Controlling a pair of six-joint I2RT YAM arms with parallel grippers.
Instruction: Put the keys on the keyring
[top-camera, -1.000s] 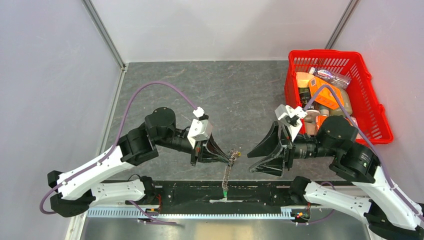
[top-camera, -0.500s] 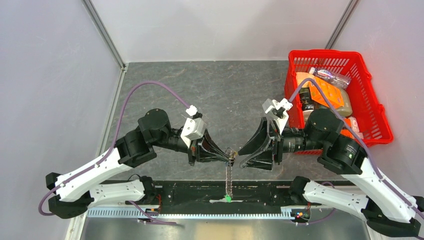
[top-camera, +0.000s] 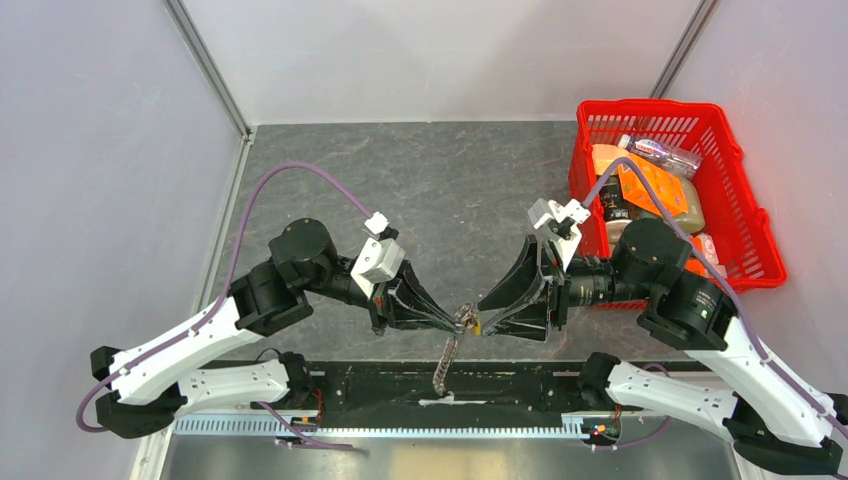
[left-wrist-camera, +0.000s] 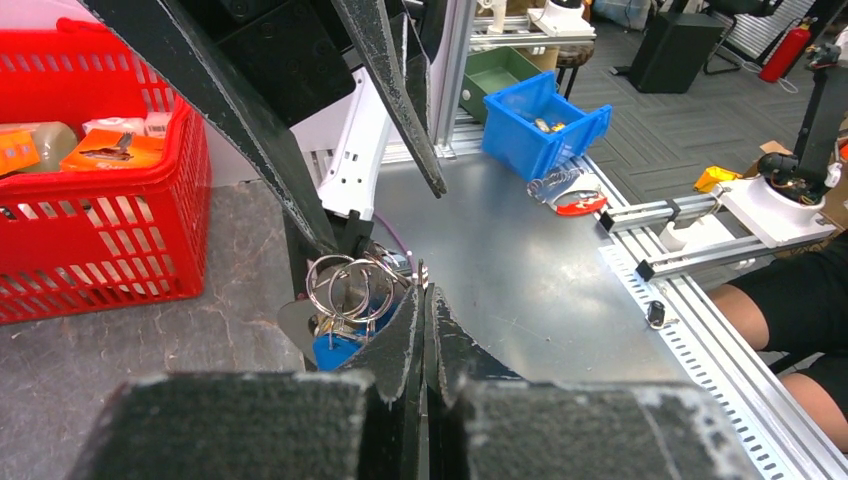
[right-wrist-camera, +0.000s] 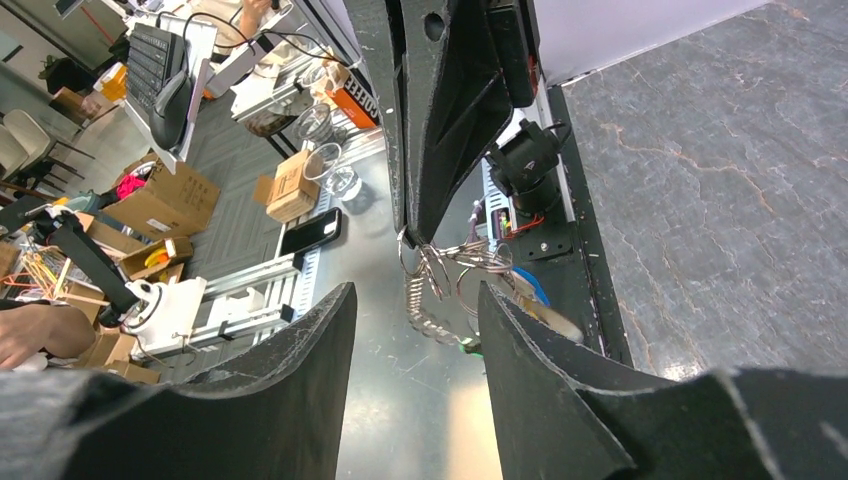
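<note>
You see a grey stone-look table (top-camera: 450, 180), white walls (top-camera: 450, 50) around it and one red basket (top-camera: 590, 130) at the upper right. Two arms meet high in the middle. Your left tool (top-camera: 457, 319) is pinched tight on the keyring (top-camera: 465, 316). Your right tool (top-camera: 480, 318) is part open, just beside it. One blue key (left-wrist-camera: 335, 352) shows under the rings.

Two grippers: the left gripper (top-camera: 458, 319) and the right gripper (top-camera: 481, 316). One keyring (top-camera: 466, 316) between them, with one chain (top-camera: 447, 358) hanging on its near side. One blue key (left-wrist-camera: 335, 349) shows; any others cannot be counted. One red basket (top-camera: 650, 103) at far right holds several packets (top-camera: 645, 185).
</note>
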